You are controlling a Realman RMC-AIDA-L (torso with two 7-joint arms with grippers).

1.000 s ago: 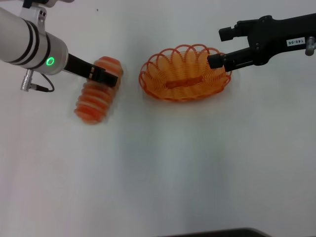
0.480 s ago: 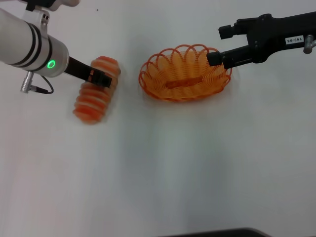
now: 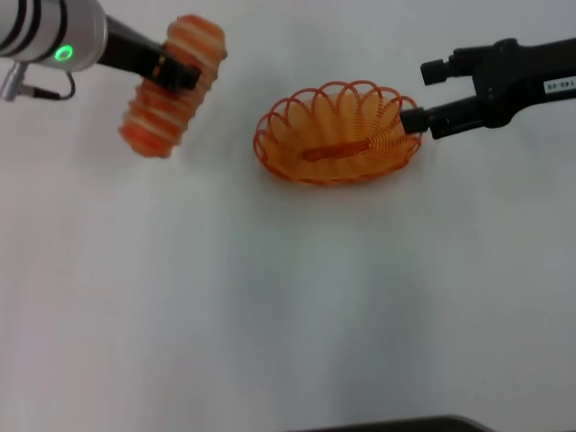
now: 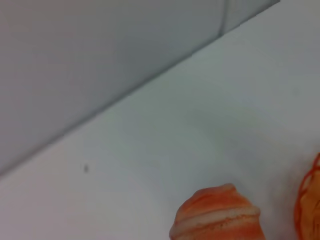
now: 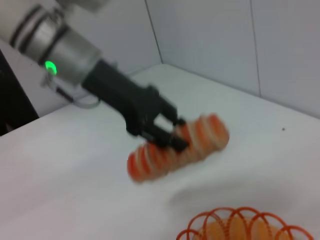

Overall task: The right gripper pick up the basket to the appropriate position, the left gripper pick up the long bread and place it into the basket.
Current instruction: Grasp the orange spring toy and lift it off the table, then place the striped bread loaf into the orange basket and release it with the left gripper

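Observation:
My left gripper (image 3: 183,76) is shut on the long bread (image 3: 148,117), an orange-red loaf with cream stripes, and holds it tilted in the air at the far left. The right wrist view shows the left gripper (image 5: 162,134) clamped across the bread (image 5: 200,137), with its shadow on the table below. The bread's end (image 4: 217,216) shows in the left wrist view. The orange openwork basket (image 3: 337,135) sits on the table at centre. My right gripper (image 3: 423,95) is open just right of the basket, its lower finger at the rim. The basket is empty.
The white table (image 3: 288,297) extends toward me from the basket. A grey tiled wall (image 4: 100,60) rises behind the table's far edge. A dark edge (image 3: 387,425) shows at the bottom of the head view.
My left gripper has lifted the bread off the table and carried it up and away. My right gripper has barely moved, its lower finger still at the basket's rim.

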